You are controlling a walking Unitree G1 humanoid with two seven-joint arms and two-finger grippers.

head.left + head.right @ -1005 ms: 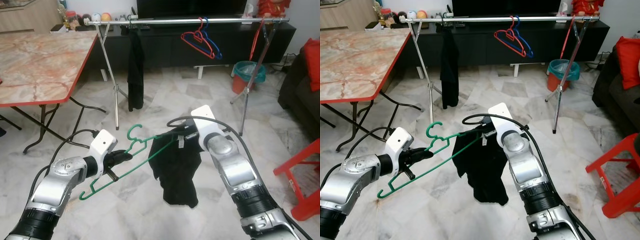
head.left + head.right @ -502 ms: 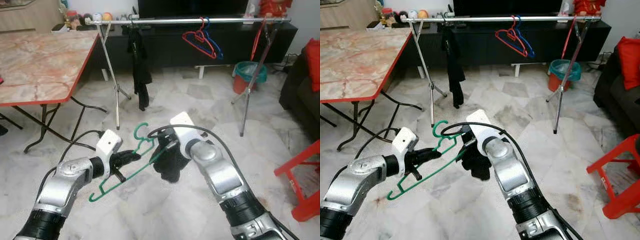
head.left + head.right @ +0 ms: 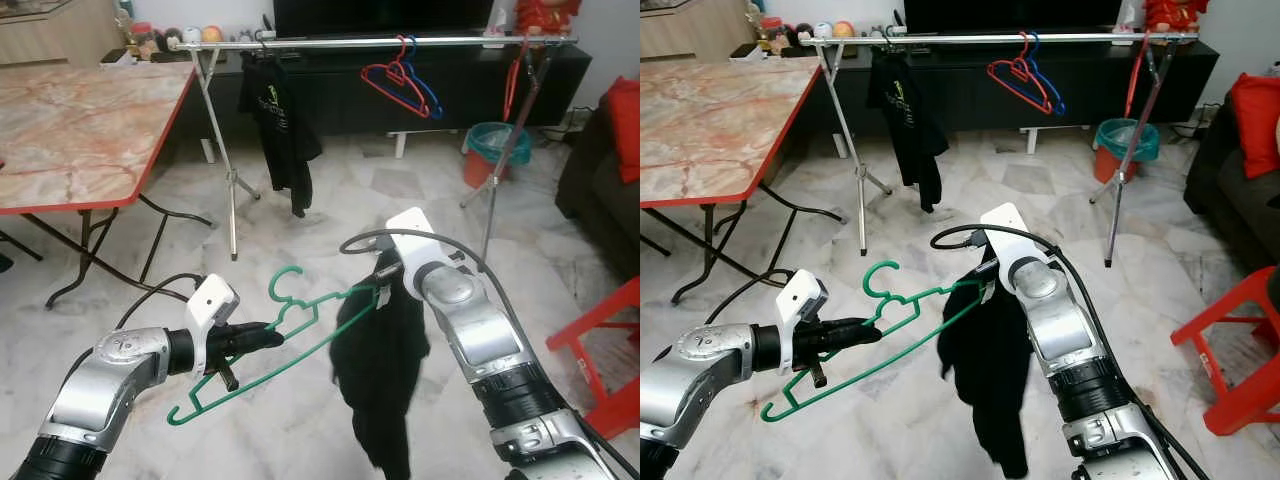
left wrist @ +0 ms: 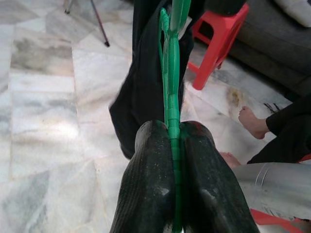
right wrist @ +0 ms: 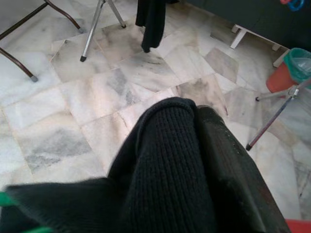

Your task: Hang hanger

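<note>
Marble floor tiles (image 3: 130, 300) spread under your arms. Your left gripper (image 4: 171, 160) pinches the thin green plastic hanger (image 3: 290, 325) tight. Your right gripper (image 3: 385, 272) is buried in the ribbed black garment (image 3: 385, 380), clamped on it, its fingertips hidden; one hanger end disappears into the cloth.

Marble floor (image 3: 300, 420), marble-topped table (image 3: 70, 120), red stool (image 3: 610, 370).

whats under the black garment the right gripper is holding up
Bare marble floor lies under the hanging black garment. The floor directly behind the cloth is hidden. The right gripper and green hanger hold it.
</note>
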